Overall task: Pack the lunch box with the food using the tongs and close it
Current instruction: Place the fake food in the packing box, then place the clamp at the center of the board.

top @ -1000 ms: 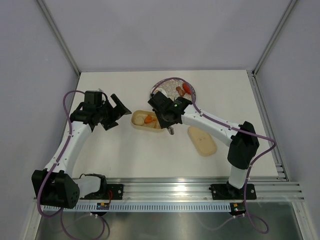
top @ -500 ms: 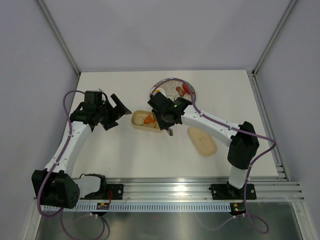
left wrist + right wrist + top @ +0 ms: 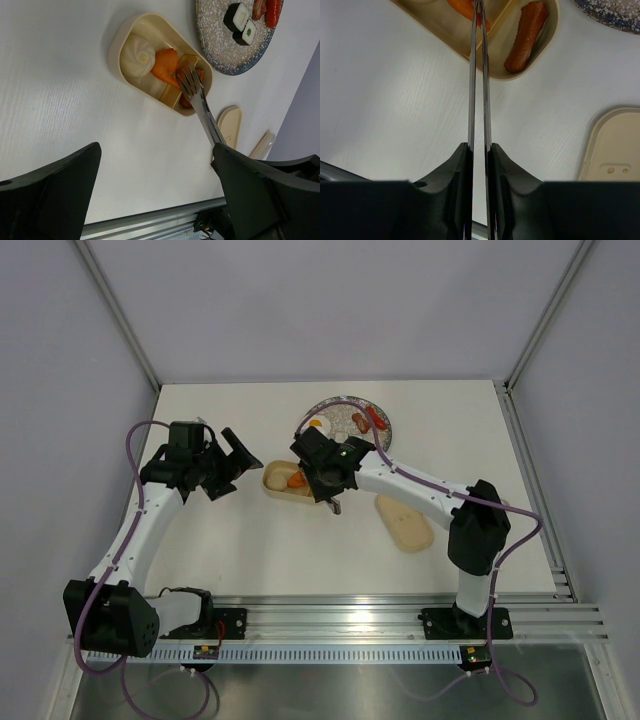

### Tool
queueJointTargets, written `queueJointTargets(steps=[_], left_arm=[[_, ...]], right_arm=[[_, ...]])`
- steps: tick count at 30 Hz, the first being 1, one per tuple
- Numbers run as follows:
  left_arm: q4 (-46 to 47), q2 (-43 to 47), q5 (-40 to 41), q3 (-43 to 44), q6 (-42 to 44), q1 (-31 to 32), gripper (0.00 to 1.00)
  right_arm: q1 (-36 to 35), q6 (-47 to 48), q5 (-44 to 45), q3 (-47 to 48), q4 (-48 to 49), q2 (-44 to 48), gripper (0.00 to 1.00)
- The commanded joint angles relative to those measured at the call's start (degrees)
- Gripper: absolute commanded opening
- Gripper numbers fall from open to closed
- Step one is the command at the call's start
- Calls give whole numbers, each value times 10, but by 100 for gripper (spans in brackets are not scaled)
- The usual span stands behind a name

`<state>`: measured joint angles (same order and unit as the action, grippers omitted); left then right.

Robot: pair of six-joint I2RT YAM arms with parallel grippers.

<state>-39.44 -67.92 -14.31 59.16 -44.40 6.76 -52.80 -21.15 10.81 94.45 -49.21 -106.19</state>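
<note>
Both tongs [image 3: 478,75] arms pinched by right claw [image 3: 479,150], tips in lunch box [image 3: 114,47], likely placing carrot [image 3: 164,64]; left claw [image 3: 155,165] wide, empty.

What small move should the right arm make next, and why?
Probably keep the tongs low in the box, shift them slightly left and then open them to release the carrot: the right gripper holds them nearly closed over the carrot and sausage already inside, while sushi rolls lie unpacked on the plate.

This looks like a robotics lab test cell. A white worktop [image 3: 250,550] is boxed in by plain grey panels [image 3: 330,300] behind and beside it, with aluminium posts [image 3: 115,315] at its far corners. A slotted aluminium rail [image 3: 350,620] along its near edge carries two cabled arms [image 3: 140,530].
</note>
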Motion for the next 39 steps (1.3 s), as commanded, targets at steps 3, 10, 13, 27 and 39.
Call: queueJointTargets(steps=[3, 10, 13, 27, 39], left_arm=[[14, 9, 0, 17, 9, -3, 99], [16, 10, -1, 11, 8, -3, 99], [18, 12, -3, 10, 8, -3, 99], [30, 5, -5, -1, 5, -3, 99], [18, 13, 3, 0, 12, -3, 99]], right_arm=[[-6, 5, -14, 22, 1, -26, 16], [-6, 7, -9, 17, 4, -30, 16], [-6, 6, -5, 21, 1, -34, 15], [-6, 9, 75, 53, -6, 75, 16], [98, -2, 137, -82, 15, 211, 16]])
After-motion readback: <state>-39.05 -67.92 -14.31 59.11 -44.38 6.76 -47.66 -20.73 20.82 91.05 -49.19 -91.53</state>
